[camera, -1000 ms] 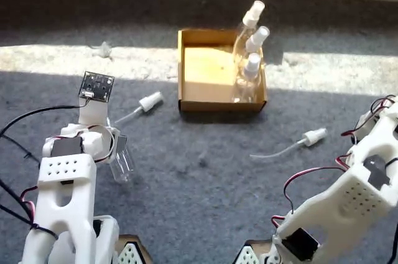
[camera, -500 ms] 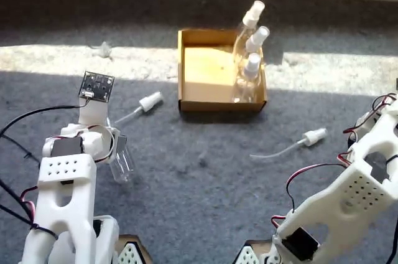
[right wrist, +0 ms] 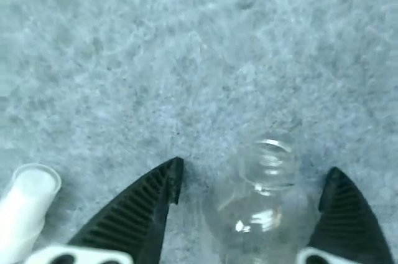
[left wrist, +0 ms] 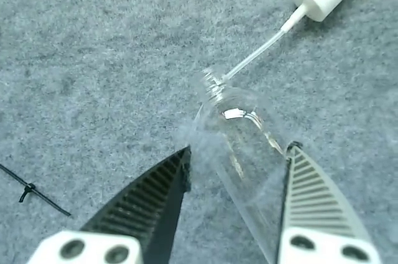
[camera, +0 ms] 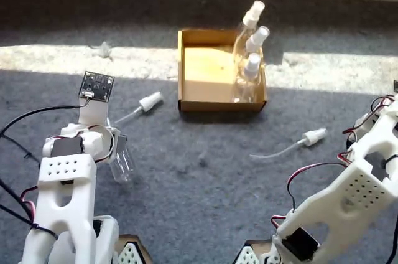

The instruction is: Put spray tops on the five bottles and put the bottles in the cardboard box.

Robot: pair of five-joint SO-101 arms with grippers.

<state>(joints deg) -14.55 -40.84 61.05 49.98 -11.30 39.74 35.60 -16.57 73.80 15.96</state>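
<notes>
A grey felt-covered counter [camera: 205,170] has a thin black cable tie [left wrist: 31,190] lying on it, and a small pale scrap [camera: 103,48] sits in the sunlit strip.

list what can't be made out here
Left wrist view: clear plastic bottle in the left gripper, base cut by the frame edge.
Right wrist view: second clear bottle at the right gripper, lower body cut likewise.
High view: three capped bottles in the brown cardboard box overlap, hiding their bases.

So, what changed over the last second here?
The right arm shifted slightly downward; nothing was grasped or released. The left gripper stays partly open around its open bottle, and the cardboard box, three capped bottles and both loose spray tops have not moved.
</notes>
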